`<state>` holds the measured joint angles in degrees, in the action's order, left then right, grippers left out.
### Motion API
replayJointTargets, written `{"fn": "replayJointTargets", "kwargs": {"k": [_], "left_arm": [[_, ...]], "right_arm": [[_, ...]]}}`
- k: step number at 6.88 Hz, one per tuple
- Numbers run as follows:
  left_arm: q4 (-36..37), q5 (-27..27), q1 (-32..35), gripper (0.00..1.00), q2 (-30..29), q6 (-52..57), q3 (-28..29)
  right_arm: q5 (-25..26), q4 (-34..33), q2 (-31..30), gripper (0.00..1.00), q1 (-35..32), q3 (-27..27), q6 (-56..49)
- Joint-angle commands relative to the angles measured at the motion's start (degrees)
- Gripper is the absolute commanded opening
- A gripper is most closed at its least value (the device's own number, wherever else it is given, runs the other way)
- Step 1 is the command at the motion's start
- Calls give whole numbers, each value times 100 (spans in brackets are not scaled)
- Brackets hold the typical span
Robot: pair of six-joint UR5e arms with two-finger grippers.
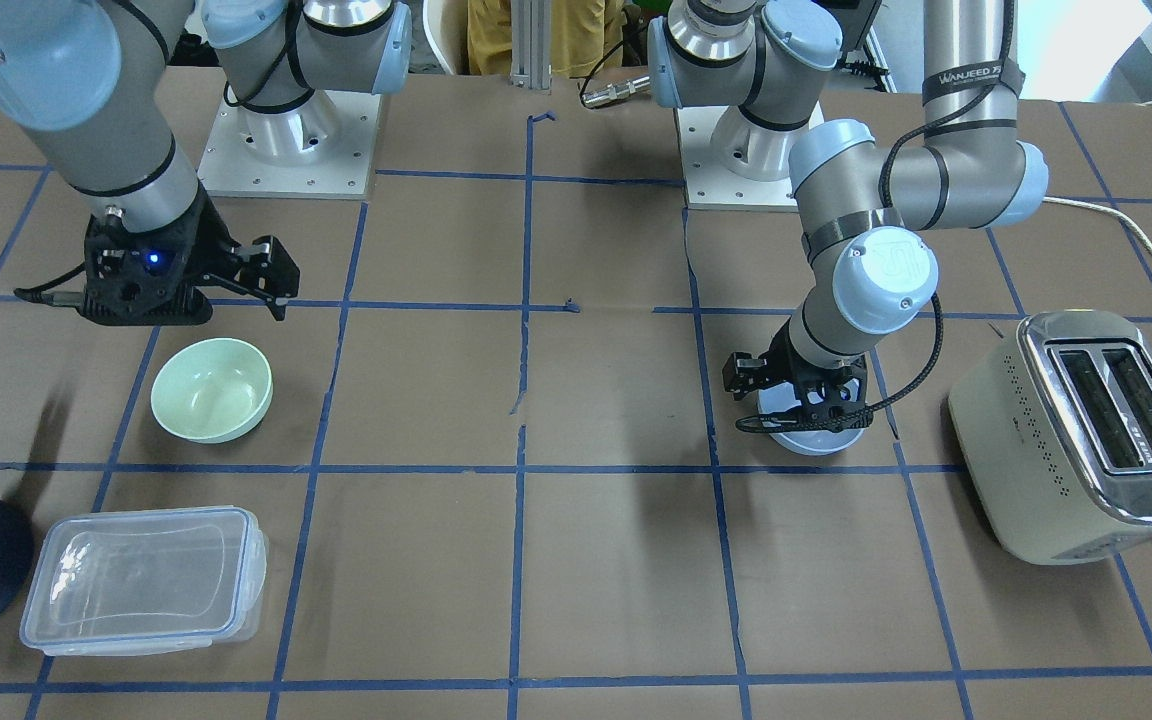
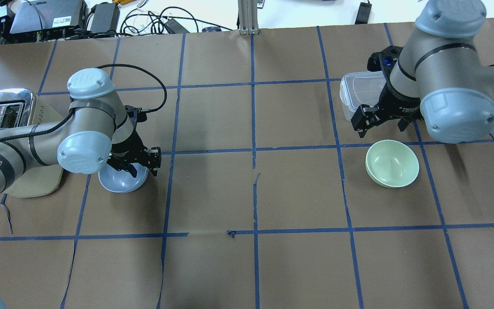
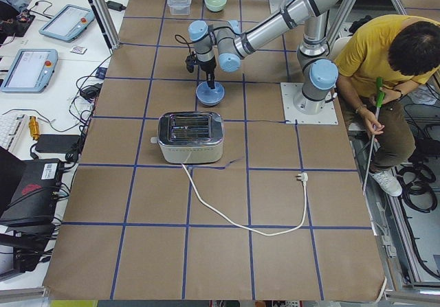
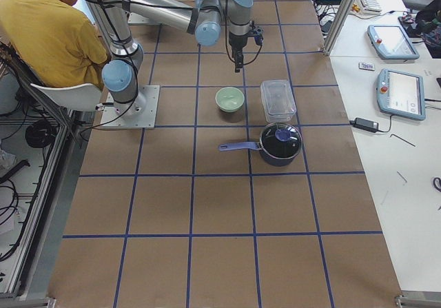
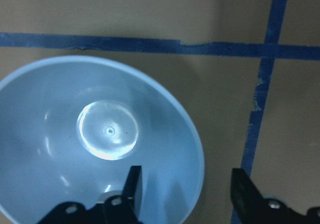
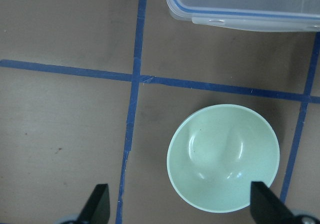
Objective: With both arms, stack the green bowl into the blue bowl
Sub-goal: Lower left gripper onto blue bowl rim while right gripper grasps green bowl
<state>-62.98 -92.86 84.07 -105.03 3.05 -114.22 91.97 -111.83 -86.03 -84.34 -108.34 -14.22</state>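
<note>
The blue bowl (image 1: 820, 439) stands on the table by the toaster, and shows in the overhead view (image 2: 120, 181). My left gripper (image 2: 143, 162) is low over its rim and open. In the left wrist view the bowl (image 5: 95, 134) fills the left side. One finger (image 5: 132, 184) is inside it and the other (image 5: 241, 190) outside, with the rim between them untouched. The green bowl (image 2: 392, 163) stands alone on the other side (image 1: 211, 390). My right gripper (image 2: 380, 122) hovers open above and beside it, empty. The right wrist view shows the green bowl (image 6: 223, 164) below the spread fingers.
A clear lidded container (image 2: 360, 92) lies just beyond the green bowl. A navy saucepan (image 4: 279, 142) with a long handle stands beside it. A cream toaster (image 1: 1076, 430) sits close to the blue bowl, its cord trailing off. A person in yellow (image 3: 385, 53) sits behind the robot.
</note>
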Motion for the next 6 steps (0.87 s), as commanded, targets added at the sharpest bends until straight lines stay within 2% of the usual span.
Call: {"fn": "replayJointTargets", "kwargs": {"k": [1,2,3,4,5,6], "left_arm": [[22,14,4,0,-35,20,13],[22,31,13,0,0,37,39],[-56,327,126,0,174,-15,170],[-396,487,310,0,289,-233,450],[-808,523,773,0,325,-513,827],[-960,567,1369,0,230,-1499,1100]], "right_arm": [[49,-460,602,100,75,-117,-494],[32,-462,648,100,75,-135,-528],[40,-680,753,100,75,-266,-537],[40,-1178,780,100,84,-537,-772],[58,-1714,824,100,93,-827,-1036],[49,-1998,903,100,101,-1030,-1047]]}}
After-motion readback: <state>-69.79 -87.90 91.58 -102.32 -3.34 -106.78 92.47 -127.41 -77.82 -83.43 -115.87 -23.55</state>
